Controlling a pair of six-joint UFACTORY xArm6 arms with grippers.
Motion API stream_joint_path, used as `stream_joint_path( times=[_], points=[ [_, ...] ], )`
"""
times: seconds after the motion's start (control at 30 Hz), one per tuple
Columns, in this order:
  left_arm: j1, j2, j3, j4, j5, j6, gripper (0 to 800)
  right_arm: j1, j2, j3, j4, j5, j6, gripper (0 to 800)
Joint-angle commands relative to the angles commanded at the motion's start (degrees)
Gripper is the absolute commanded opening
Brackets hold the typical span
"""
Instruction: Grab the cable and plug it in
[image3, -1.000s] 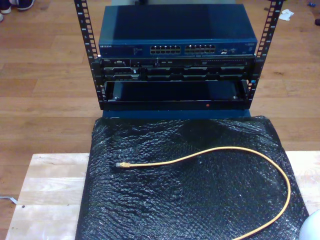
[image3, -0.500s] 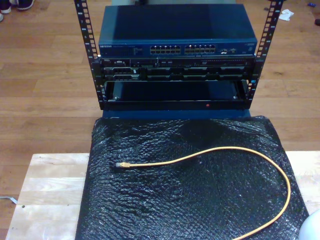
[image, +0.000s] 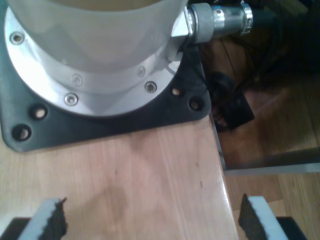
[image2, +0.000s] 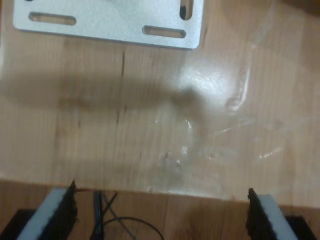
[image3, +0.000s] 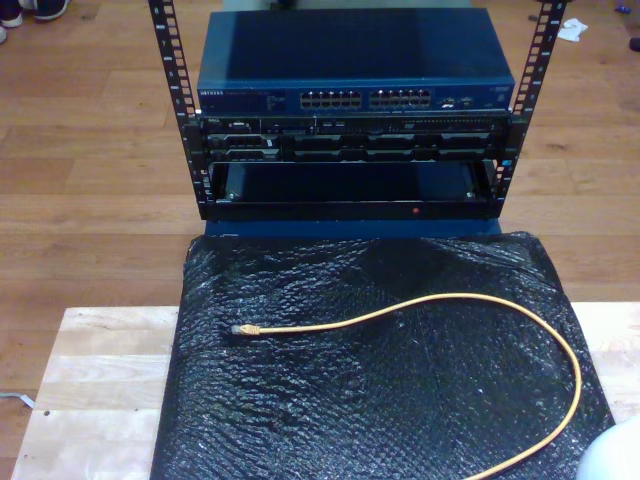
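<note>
- The cable (image3: 247, 330) is seen unmoved on the black bubble wrap (image3: 300, 420) covering the tabletop (image3: 90, 390), plug (image3: 243, 329) toward the exterior view's left.
- The pale rounded shape (image3: 615, 455) at the exterior view's lower right corner is seen slightly larger.
- My first tool (image: 155, 220) and my second tool (image2: 162, 215) are held apart, nothing between the pads.

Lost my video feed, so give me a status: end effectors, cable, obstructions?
First end effector open over bare wood. Second end effector open, empty. Cable loose on black mat, plug unplugged. Nothing between plug and rack.
</note>
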Motion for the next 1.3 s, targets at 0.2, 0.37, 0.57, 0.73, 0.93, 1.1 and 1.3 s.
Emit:
stream_joint_path(
  times=[0.2, 0.37, 0.57, 0.73, 0.93, 1.1, 1.3],
  points=[
    [-0.5, 0.4, -7.1, -0.5, 8.1, -0.2, 800, 0.2, 0.5, -4.2, 0.2, 2.3, 5.5, 798],
    [-1.2, 0.4, -11.5, -4.4, 12.8, -0.2, 800, 0.2, 1.1, -6.5, 0.4, 4.0, 9.1, 798],
    [-3.5, 0.5, -15.0, -8.0, 16.0, -0.7, 800, 1.5, 1.3, -9.6, 0.9, 6.1, 13.6, 798],
    [-5.4, 0.3, -16.7, -10.5, 18.5, -3.2, 800, 6.1, 2.5, -13.2, 3.7, 6.9, 20.2, 798],
    [-9.9, 0.3, -18.3, -13.3, 21.1, -7.8, 800, 11.2, 4.6, -17.7, 5.5, 9.7, 28.1, 798],
    [-14.2, 0.5, -19.5, -16.9, 21.7, -14.1, 800, 16.1, 6.2, -21.1, 5.6, 12.1, 35.9, 798],
    [-19.8, 0.6, -20.2, -20.0, 21.8, -21.3, 800, 20.6, 7.9, -24.7, 9.8, 15.6, 41.9, 798]
  ],
)
